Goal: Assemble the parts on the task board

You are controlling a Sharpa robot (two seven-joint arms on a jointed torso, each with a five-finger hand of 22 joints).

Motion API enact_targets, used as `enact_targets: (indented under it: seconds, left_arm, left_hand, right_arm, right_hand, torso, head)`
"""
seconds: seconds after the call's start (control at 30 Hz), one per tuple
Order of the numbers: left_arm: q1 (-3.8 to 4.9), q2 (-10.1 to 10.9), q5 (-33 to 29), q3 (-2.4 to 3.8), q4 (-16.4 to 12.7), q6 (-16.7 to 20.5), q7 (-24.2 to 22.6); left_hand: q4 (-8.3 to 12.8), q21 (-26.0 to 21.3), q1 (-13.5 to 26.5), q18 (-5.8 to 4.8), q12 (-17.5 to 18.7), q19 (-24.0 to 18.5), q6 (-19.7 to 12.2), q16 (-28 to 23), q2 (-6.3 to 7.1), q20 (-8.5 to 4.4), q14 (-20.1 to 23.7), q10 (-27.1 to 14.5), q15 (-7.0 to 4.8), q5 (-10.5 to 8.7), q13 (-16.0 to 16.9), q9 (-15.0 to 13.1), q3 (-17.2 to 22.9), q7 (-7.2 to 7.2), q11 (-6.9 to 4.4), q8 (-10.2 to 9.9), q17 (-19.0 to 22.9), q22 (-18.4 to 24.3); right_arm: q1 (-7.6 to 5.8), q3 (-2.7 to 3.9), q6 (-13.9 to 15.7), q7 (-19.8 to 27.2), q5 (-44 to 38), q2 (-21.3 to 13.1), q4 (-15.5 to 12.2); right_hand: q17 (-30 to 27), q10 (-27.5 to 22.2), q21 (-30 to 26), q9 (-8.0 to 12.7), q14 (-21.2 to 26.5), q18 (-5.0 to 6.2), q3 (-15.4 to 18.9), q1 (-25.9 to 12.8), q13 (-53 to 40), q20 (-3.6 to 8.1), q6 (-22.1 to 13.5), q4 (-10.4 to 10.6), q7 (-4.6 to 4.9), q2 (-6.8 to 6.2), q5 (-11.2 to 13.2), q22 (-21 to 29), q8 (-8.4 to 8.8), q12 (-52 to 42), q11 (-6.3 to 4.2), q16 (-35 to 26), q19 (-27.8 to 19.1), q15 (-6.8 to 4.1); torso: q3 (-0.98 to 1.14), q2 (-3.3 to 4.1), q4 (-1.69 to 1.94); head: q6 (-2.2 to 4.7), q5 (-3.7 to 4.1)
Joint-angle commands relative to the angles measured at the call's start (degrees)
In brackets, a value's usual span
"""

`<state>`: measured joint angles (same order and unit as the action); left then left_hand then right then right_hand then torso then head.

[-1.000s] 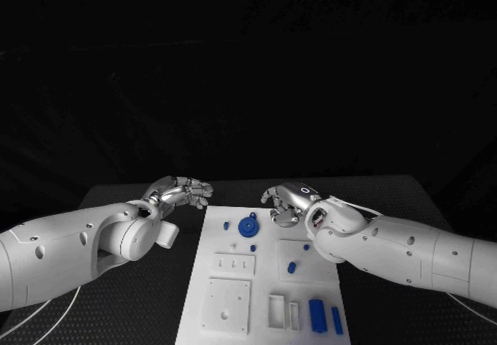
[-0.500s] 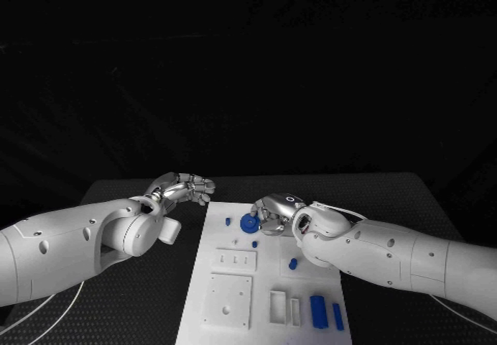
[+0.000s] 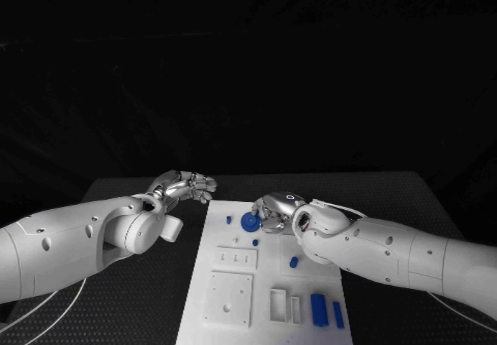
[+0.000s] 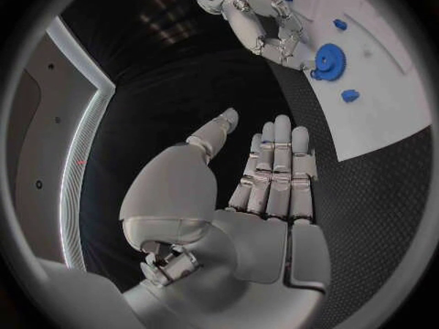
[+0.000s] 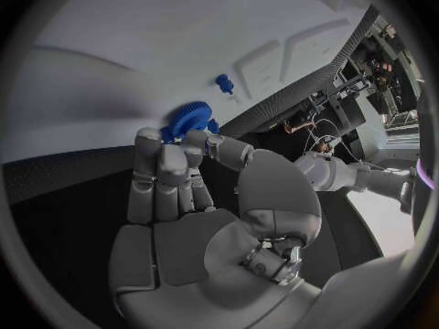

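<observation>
Blue toothed plastic gear point(image 3: 250, 222) sits at the far end of the white task board point(image 3: 233, 302), right silver hand point(image 3: 273, 212) fingertips closing on it, grasp unconfirmed. Grip its rim evenly, lift straight; left silver hand point(image 3: 184, 188) idles empty, fingers loosely curled, beside the board over the black tabletop point(image 3: 124, 302).

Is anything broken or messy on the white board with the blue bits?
Nothing stands out. The white task board lies flat on the black table, its small blue parts look whole, and the right hand has its fingertips at the round blue gear. The left hand holds nothing.

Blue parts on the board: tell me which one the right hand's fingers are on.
The round toothed blue gear near the board's far end; the right hand touches it. The other blue parts are small pegs or blocks, untouched.
</observation>
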<state>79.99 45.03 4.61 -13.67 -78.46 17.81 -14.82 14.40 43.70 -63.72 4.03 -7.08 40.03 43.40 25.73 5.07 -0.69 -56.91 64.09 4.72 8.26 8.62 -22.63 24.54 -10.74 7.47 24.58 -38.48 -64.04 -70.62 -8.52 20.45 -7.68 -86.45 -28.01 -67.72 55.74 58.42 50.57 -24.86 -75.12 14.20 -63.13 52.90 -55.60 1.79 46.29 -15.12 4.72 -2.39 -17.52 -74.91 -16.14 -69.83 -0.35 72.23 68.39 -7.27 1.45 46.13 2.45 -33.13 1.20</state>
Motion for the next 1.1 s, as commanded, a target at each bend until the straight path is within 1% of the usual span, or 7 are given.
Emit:
enact_targets:
  seconds: [0.03,0.27,0.67,0.83,0.97,1.03,1.1]
  left_arm:
    - [0.04,-0.08,0.19,0.04,-0.12,-0.36,-0.58]
    - [0.04,0.00,0.19,0.04,-0.12,-0.34,-0.56]
    - [0.04,0.12,0.19,0.04,-0.04,-0.36,-0.55]
    - [0.04,0.13,0.19,0.04,-0.04,-0.39,-0.56]
    - [0.04,0.22,0.19,0.04,0.01,-0.32,-0.59]
    - [0.04,0.30,0.19,0.04,0.00,-0.31,-0.67]
    - [0.04,0.36,0.19,0.04,0.04,-0.39,-0.74]
  left_hand:
    - [0.19,0.21,0.76,0.70,0.24,-0.43,-0.30,-0.37,0.00,-0.15,-0.17,-0.32,0.11,-0.07,0.10,-0.07,0.03,0.02,-0.08,-0.11,-0.08,0.06]
    - [0.23,0.23,0.78,0.70,0.25,-0.45,-0.32,-0.39,0.00,-0.15,-0.17,-0.33,0.11,-0.07,0.10,-0.08,0.05,-0.01,-0.07,-0.11,-0.10,0.07]
    - [0.29,0.26,0.79,0.70,0.26,-0.47,-0.34,-0.42,0.02,-0.15,-0.17,-0.33,0.11,-0.08,0.11,-0.10,0.09,-0.03,-0.06,-0.12,-0.13,0.09]
    - [0.31,0.28,0.81,0.70,0.26,-0.48,-0.34,-0.43,0.02,-0.15,-0.18,-0.33,0.11,-0.08,0.12,-0.11,0.10,-0.04,-0.06,-0.12,-0.14,0.10]
    - [0.32,0.29,0.82,0.70,0.27,-0.49,-0.35,-0.44,0.02,-0.14,-0.18,-0.33,0.11,-0.09,0.12,-0.12,0.11,-0.05,-0.05,-0.12,-0.15,0.11]
    - [0.33,0.30,0.83,0.70,0.27,-0.49,-0.35,-0.44,0.02,-0.14,-0.18,-0.34,0.11,-0.09,0.12,-0.12,0.12,-0.05,-0.05,-0.12,-0.16,0.12]
    - [0.35,0.31,0.86,0.69,0.28,-0.50,-0.36,-0.45,0.07,-0.14,-0.17,-0.34,0.11,-0.11,0.12,-0.13,0.11,-0.05,-0.04,-0.13,-0.17,0.12]
  right_arm:
    - [0.27,-0.20,-2.48,-0.85,-1.12,-0.08,0.30]
    - [0.27,-0.31,-4.28,-1.24,-1.36,-0.14,0.37]
    - [0.27,-0.41,-3.99,-1.20,-1.47,-1.02,-1.34]
    - [0.27,-0.42,-3.69,-1.40,-1.62,-1.73,-2.33]
    - [0.27,-0.42,-0.37,-2.26,-2.13,-2.42,-2.34]
    - [0.25,-0.40,2.40,-2.08,-1.66,-3.09,-2.48]
    - [0.22,-0.38,5.45,-1.11,-0.29,-3.79,-2.82]
  right_hand:
    - [0.11,-1.15,0.26,0.06,0.12,0.80,-0.52,-0.22,-0.06,0.32,-0.19,-0.13,0.04,0.65,0.22,-1.02,-0.23,0.12,-1.16,-0.33,0.00,-0.37]
    - [0.15,-1.18,0.28,0.05,0.11,0.80,-0.76,-0.39,-0.08,0.34,-0.29,-0.33,0.24,0.70,0.50,-1.01,-0.26,0.08,-0.98,-0.35,0.02,-0.20]
    - [0.20,-1.19,0.30,-0.03,0.08,0.80,-0.96,-0.49,-0.11,0.33,-0.11,-0.42,0.42,0.68,0.78,-1.01,-0.44,0.03,-0.82,-0.37,0.03,-0.04]
    - [0.21,-1.18,0.31,-0.04,0.07,0.80,-1.00,-0.50,-0.11,0.33,-0.07,-0.44,0.45,0.65,0.86,-1.01,-0.48,0.02,-0.79,-0.38,0.05,-0.01]
    - [0.22,-1.18,0.32,-0.06,0.06,0.80,-1.05,-0.50,-0.12,0.33,0.00,-0.45,0.49,0.61,0.93,-1.01,-0.54,0.00,-0.75,-0.38,0.07,0.03]
    - [0.23,-1.17,0.32,-0.06,0.05,0.80,-1.08,-0.49,-0.12,0.33,0.00,-0.46,0.50,0.58,0.95,-1.00,-0.54,0.00,-0.74,-0.38,0.07,0.04]
    - [0.25,-1.08,0.32,0.00,-0.02,0.80,-1.37,-0.19,-0.09,0.40,-0.37,-0.34,0.60,-0.07,1.59,-0.96,-0.42,-0.02,-0.63,-0.42,0.20,0.14]
  torso:
    - [0.08,-0.03,-0.01]
    - [0.10,-0.05,-0.12]
    - [0.10,-0.03,-0.02]
    - [0.07,-0.04,-0.04]
    - [0.06,-0.04,-0.08]
    - [0.05,-0.05,-0.11]
    - [0.04,-0.06,-0.10]
  head:
    - [0.01,0.06]
    - [-0.06,0.01]
    - [-0.09,0.07]
    - [-0.11,0.11]
    - [0.00,0.13]
    - [0.10,0.16]
    - [0.25,0.21]
